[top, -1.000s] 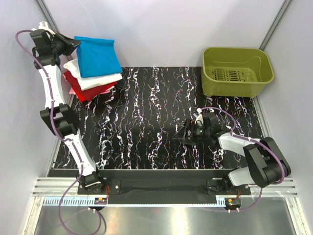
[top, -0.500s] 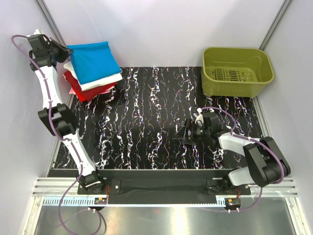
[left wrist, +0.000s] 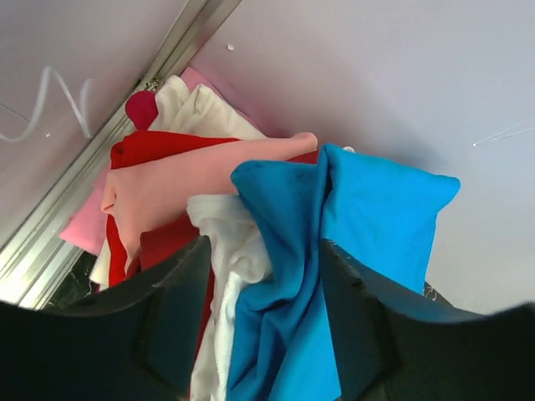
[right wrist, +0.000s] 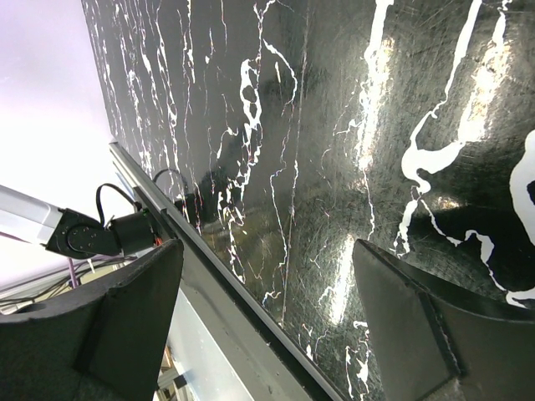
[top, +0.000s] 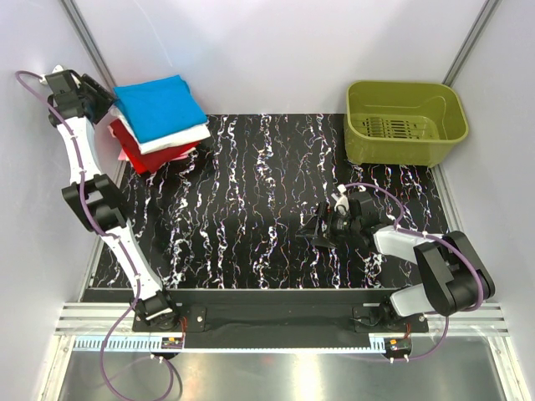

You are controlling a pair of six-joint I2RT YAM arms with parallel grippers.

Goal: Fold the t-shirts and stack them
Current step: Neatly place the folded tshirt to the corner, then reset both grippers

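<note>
T-shirts (top: 163,125) are lying in one stack at about 10 o'clock on the black marbled table (top: 251,192), at its far left corner, close to the wall. The blue t-shirt (top: 159,107) is sitting on top, folded. The white t-shirt (top: 185,135) is showing under it along the 4 o'clock side. The red t-shirt (top: 155,156) is lying at the bottom, with its edge sticking out toward 6 o'clock.

The left gripper (top: 109,90) is hanging at the 9 o'clock edge of the stack, with the left arm stretched far up along the wall. In the left wrist view this gripper (left wrist: 263,246) is released: its dark fingers (left wrist: 180,317) are standing apart, and loose folds of the blue and white cloth are lying in the gap between them. Behind them, some pink cloth (left wrist: 167,180) is showing over the red one; I cannot tell which piece it belongs to.

The right gripper (top: 311,232) is resting low near 4 o'clock, well apart from the stack, with jaws spread wide and grasping nothing. Its wrist view is showing only bare table between the fingers. The olive-green basket (top: 393,152) is standing at 1 o'clock.
</note>
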